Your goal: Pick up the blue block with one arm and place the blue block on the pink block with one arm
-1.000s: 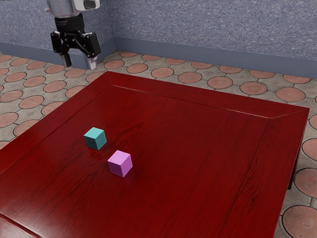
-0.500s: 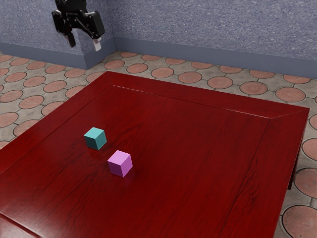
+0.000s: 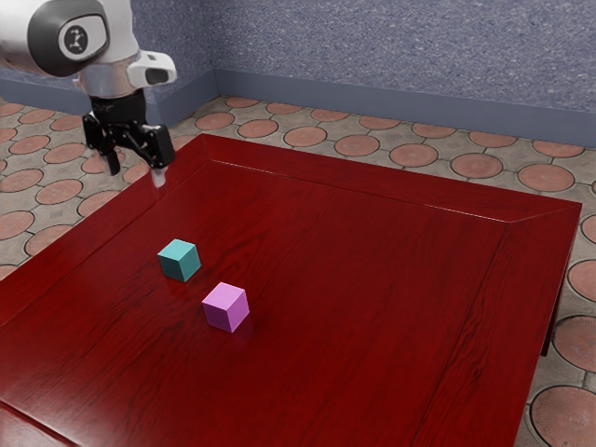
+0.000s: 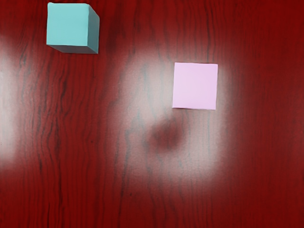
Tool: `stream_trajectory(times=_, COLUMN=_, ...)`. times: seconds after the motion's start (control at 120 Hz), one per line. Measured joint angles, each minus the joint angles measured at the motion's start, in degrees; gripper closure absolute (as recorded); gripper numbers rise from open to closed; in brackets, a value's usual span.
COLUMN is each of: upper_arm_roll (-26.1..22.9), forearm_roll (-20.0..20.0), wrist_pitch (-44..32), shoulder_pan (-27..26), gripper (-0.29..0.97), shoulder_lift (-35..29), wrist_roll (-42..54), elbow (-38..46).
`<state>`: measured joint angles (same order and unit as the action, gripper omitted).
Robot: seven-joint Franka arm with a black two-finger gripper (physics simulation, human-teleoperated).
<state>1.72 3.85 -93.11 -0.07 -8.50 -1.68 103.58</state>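
Exterior view first: the blue block (image 3: 179, 260) sat on the table (image 3: 391, 279), on its left half as that view had it. It was a small cube with equal edges, so no long axis could be picked out. It stood flat on one face, turned so that one upright edge pointed toward the near side, with two side faces showing. Its colour was closer to teal than pure blue, matte and plain, with a lighter top and darker sides.

The pink block (image 3: 226, 307) lay near it, a little nearer and to the exterior view's right. It was the same cube shape, and a gap of bare wood separated the two. From the wrist view, the blue block (image 4: 71, 27) and the pink block (image 4: 195, 86) looked squared to each other, with their sides about parallel.

The table was glossy dark red wood with visible grain and a raised border. Around it were a floor (image 3: 410, 149) of round terracotta tiles and a speckled grey-blue wall (image 3: 391, 42).

The black end effector (image 3: 137, 170) hung in the air over the table's far left edge, well apart from both blocks. Its fingers were spread and held nothing.
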Motion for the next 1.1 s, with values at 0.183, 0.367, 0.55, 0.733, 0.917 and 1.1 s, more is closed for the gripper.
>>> stream_trajectory(times=0.183, upper_arm_roll=-0.01, forearm_roll=0.08, wrist_pitch=1.39, shoulder_pan=1.22, gripper=0.00, shoulder_lift=1.60, wrist_roll=1.07, elbow=-5.64)
stream_trajectory(times=0.367, upper_arm_roll=0.27, forearm_roll=0.17, wrist_pitch=1.66, shoulder_pan=2.66, gripper=0.00, shoulder_lift=9.67, wrist_roll=3.75, elbow=-14.14)
stream_trajectory(times=0.55, upper_arm_roll=0.24, forearm_roll=0.16, wrist_pitch=1.61, shoulder_pan=9.34, gripper=0.00, shoulder_lift=20.30, wrist_roll=8.16, elbow=-23.97)
stream_trajectory(times=0.733, upper_arm_roll=0.22, forearm_roll=-0.23, wrist_pitch=1.58, shoulder_pan=11.38, gripper=0.00, shoulder_lift=21.00, wrist_roll=11.80, elbow=-24.86)
stream_trajectory(times=0.917, upper_arm_roll=1.45, forearm_roll=-1.75, wrist_pitch=-3.06, shoulder_pan=12.92, gripper=0.00, shoulder_lift=20.34, wrist_roll=14.65, elbow=-17.72)
stream_trajectory(times=1.1, upper_arm_roll=4.86, forearm_roll=-2.71, wrist_pitch=-8.96, shoulder_pan=10.94, gripper=0.00, shoulder_lift=20.15, wrist_roll=16.77, elbow=-10.08)
